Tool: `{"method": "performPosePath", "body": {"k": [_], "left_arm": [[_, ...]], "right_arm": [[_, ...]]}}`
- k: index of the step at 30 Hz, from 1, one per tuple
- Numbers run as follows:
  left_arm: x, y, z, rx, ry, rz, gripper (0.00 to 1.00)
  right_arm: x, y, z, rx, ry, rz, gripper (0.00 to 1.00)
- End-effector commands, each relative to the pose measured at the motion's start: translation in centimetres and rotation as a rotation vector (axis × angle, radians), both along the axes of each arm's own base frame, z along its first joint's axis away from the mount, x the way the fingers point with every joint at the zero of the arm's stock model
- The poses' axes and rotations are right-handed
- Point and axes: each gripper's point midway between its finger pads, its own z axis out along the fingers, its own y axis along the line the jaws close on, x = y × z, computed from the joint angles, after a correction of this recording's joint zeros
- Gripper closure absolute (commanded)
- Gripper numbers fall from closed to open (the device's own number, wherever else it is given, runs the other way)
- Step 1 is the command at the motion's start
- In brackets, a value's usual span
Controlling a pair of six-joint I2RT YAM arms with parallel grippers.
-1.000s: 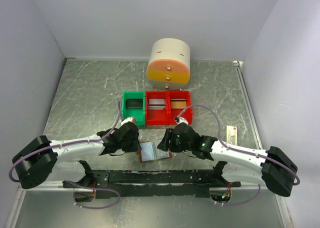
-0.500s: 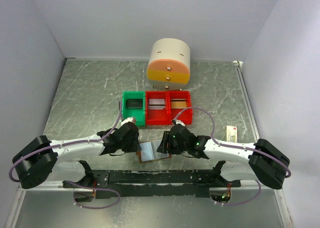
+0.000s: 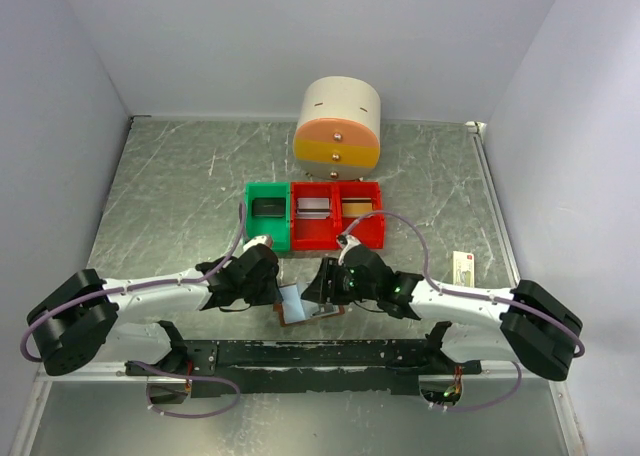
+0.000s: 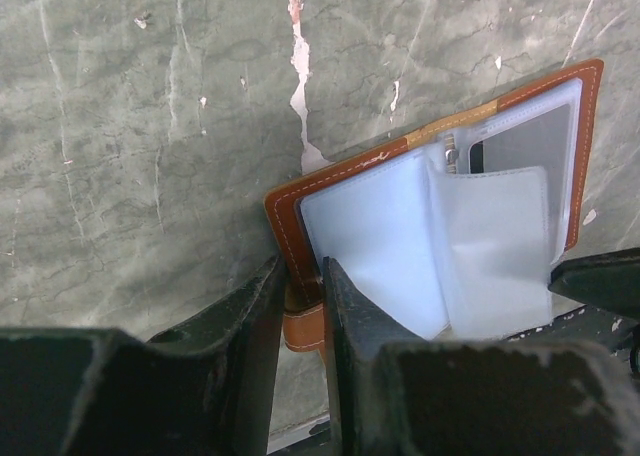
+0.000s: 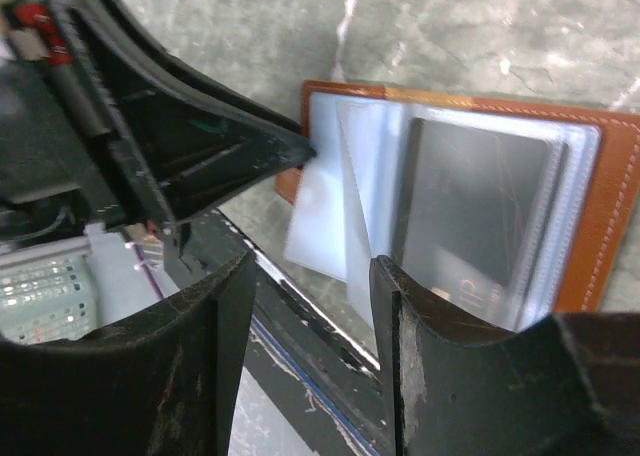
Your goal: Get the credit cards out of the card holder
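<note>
Left end effector [image 4: 302, 276] is clamped on the brown stitched border at the near left corner of the card holder [image 4: 370, 231], its two dark fingers pressed together on the leather with a small tab showing below them. That holder lies open and flat on the grey marbled counter [image 3: 180, 196], pale clear sleeves fanned across its inside. One loose sleeve leaf [image 5: 358, 201] stands up from the spine over the holder's middle. A dark grey card [image 5: 478, 206] sits inside the sleeve on the holder's right half, fully tucked in. Right end effector [image 5: 312, 266] hangs low over the holder's near edge with its fingers apart. The raised leaf's lower edge falls into the gap close to one finger, and whether it touches is hard to tell. From the right wrist, the left arm's dark finger reaches in from the holder's left and meets its corner, crowding that side. Just on the near side of the holder runs the black rail [image 3: 320, 354] that carries the arms. On the far side of the holder, close behind both wrists, stand a green bin [image 3: 268, 240] and, joined to it on the right, the red bins [image 3: 312, 240], each with something flat inside. Further beyond them is a round cream and orange drawer unit [image 3: 338, 126]. Well to the holder's right a small cream box [image 3: 462, 268] with a red mark lies by the wall.
</note>
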Motion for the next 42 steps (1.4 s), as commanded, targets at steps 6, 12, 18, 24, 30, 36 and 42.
{"method": "performPosePath", "body": {"k": [6, 12, 18, 24, 30, 36, 42], "left_arm": [[0.1, -1.3, 1.1, -0.053, -0.012, -0.022, 0.67], [0.3, -0.4, 1.5, -0.031, -0.023, 0.02, 0.66], [0.8, 1.7, 3.2, -0.013, -0.074, 0.112, 0.57], [1.2, 2.6, 5.2, -0.048, -0.125, 0.167, 0.5], [1.3, 1.4, 7.4, -0.102, -0.148, 0.12, 0.46], [1.3, -2.0, 11.0, -0.27, -0.184, 0.016, 0.27], [2.1, -5.2, 14.4, -0.377, -0.233, -0.075, 0.1]], "right_arm": [[-0.4, 4.1, 3.3, 0.229, -0.007, 0.102, 0.51], [-0.8, 6.8, 2.7, 0.252, 0.021, 0.175, 0.52], [-0.9, 7.1, 1.9, 0.199, 0.02, 0.194, 0.52], [-1.0, 7.0, 2.9, 0.176, -0.022, 0.245, 0.49], [1.4, 3.7, 3.4, 0.02, -0.124, 0.093, 0.49], [6.6, -2.6, 6.1, -0.195, -0.302, -0.186, 0.48], [10.5, -6.6, 7.6, -0.357, -0.374, -0.366, 0.29]]}}
